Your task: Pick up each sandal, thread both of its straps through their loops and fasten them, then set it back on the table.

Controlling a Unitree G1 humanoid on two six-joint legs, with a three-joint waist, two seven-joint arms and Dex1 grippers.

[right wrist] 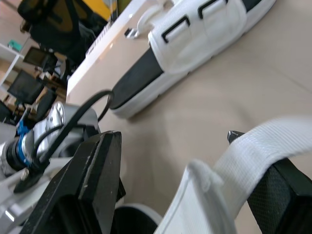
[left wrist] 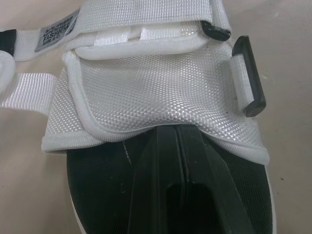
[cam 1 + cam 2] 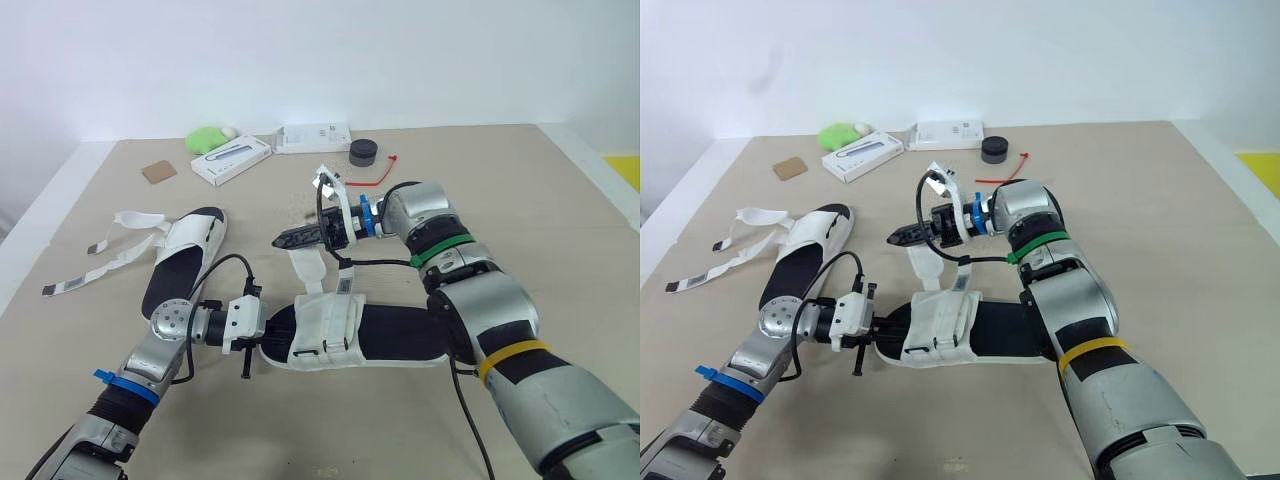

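With your left gripper (image 2: pixel 178 141) shut on the toe insole of the near sandal (image 3: pixel 390 335) by the table's (image 3: pixel 560 200) middle, its strap (image 1: pixel 263 141) seemed merely draped across your open right gripper (image 3: pixel 285 240) and could have slipped free.

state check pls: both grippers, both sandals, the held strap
Right gripper: open.
Left gripper: shut.
Near sandal: lying flat, left gripper at its toe.
Strap: raised from near sandal, draped over right gripper, unfastened.
Far sandal: lying flat, straps loose.
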